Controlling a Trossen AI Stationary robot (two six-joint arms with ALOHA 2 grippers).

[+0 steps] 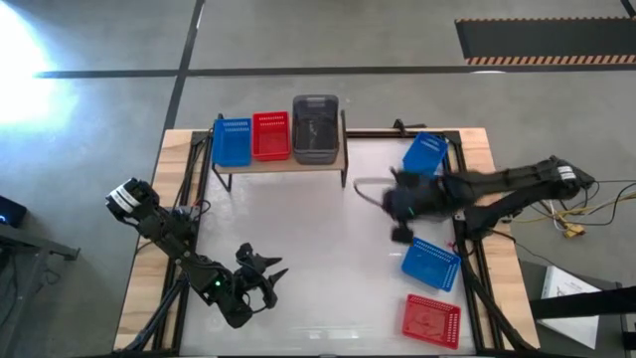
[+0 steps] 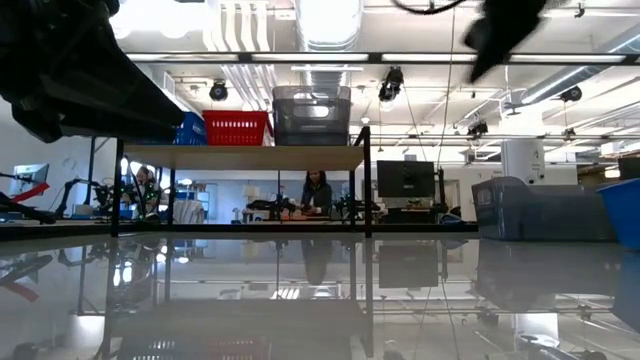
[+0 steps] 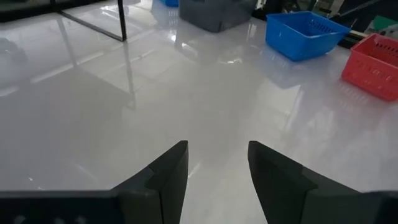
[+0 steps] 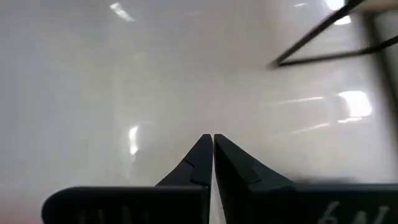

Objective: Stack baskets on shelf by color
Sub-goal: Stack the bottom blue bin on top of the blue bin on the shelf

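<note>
Shelf: we saw the shelf [image 1: 280,163] at the far side of the table [image 1: 318,249], its plank carrying three basket spots side by side.
On the shelf: a blue basket [image 1: 232,142] at the left end, a red basket [image 1: 270,135] in the middle, and a grey basket [image 1: 315,127] at the right end.
Loose baskets: on the table's right side we found another blue basket [image 1: 425,153] near the far edge, a second one [image 1: 430,264] nearer, and a red one [image 1: 431,320] nearest the front.
Left claw: the left claw [image 3: 216,163] hung over bare table at front left, fingers apart, holding nothing.
Right claw: the right claw [image 4: 212,149] was above the table right of the shelf, fingers together and empty.
</note>
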